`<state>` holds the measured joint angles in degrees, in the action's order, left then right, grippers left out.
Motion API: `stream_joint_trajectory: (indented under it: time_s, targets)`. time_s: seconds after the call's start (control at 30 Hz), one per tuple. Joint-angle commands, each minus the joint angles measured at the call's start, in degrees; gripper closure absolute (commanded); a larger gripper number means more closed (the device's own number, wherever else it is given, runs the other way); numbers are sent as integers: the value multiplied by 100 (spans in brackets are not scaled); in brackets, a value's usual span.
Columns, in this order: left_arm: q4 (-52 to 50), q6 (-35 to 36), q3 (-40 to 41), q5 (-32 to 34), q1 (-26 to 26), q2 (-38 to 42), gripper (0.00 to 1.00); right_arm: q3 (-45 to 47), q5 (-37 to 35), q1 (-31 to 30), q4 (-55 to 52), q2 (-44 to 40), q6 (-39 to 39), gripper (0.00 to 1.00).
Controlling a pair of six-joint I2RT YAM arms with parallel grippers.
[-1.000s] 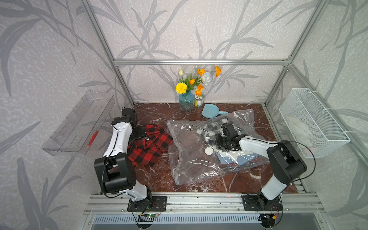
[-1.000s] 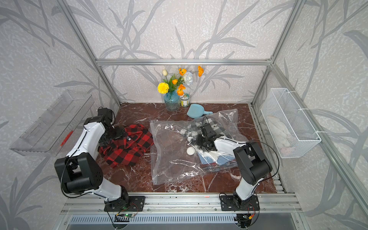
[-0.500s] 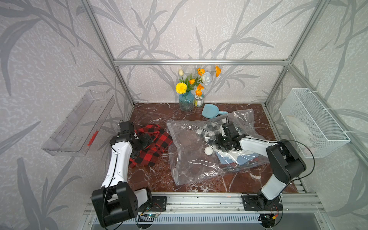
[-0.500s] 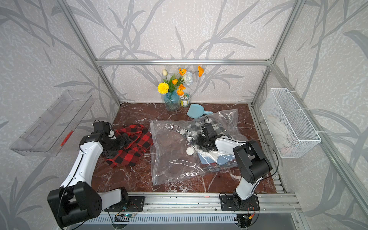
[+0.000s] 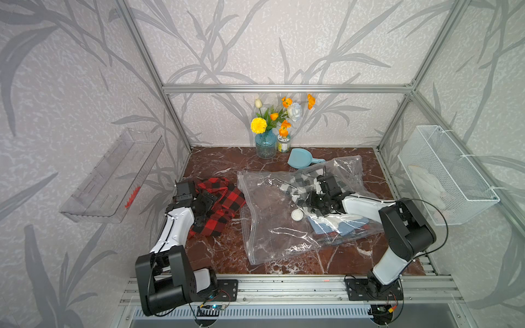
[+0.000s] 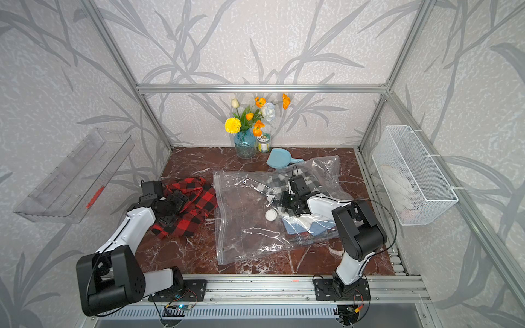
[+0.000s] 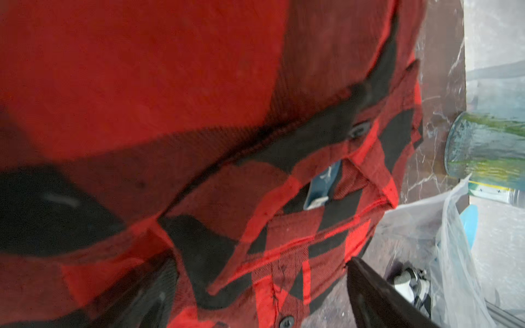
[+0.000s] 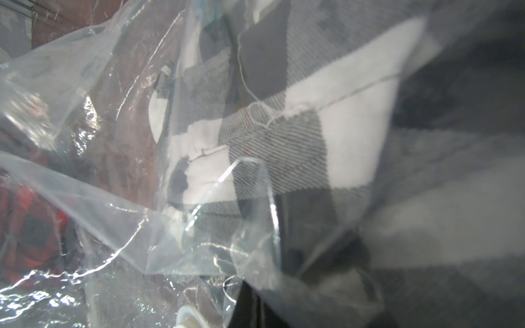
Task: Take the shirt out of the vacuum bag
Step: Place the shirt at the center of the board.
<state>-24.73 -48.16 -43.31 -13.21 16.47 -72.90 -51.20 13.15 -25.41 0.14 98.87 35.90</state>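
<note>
Shirt (image 5: 224,204), red plaid, lay fully outside bag (image 5: 272,241), at bag's 9 o'clock, long axis roughly 1-to-7. Left gripper (image 7: 260,267) sat right over it, jaws wide, clamping nothing. Left arm was nearer. Right gripper (image 5: 312,203) was closed, apparently pinching bag film beside valve (image 5: 297,215).

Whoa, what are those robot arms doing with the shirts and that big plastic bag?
They seem to be packing the clear bag. The red checked shirt is still out, lying on the table under the open left gripper. The right gripper is shut on the bag's plastic, with a grey checked shirt and blue cloth inside.
</note>
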Motion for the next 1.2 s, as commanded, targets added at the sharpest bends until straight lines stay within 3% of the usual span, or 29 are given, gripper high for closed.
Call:
stream_joint_trajectory:
  time_s: [0.0,0.07,0.2,0.4,0.5,0.83,1.17]
  targets:
    - [743,-398,145,433,24,-112,12,268,-32,27,-541,439,-125,100]
    - [917,-452,153,440,31,-293,22,270,-32,35,-533,456,-118,100]
    - [1093,-514,224,567,23,-358,57,274,-9,34,-541,434,-101,100]
    - [839,-378,220,662,14,80,89,262,2,36,-535,428,-110,100]
    - [674,-368,233,573,14,350,96,249,47,35,-548,456,-134,100]
    - [160,-518,579,110,-262,1459,99,243,71,36,-541,484,-136,100]
    - [393,-1112,1460,117,-1370,1749,100,166,126,44,-724,395,-204,100]
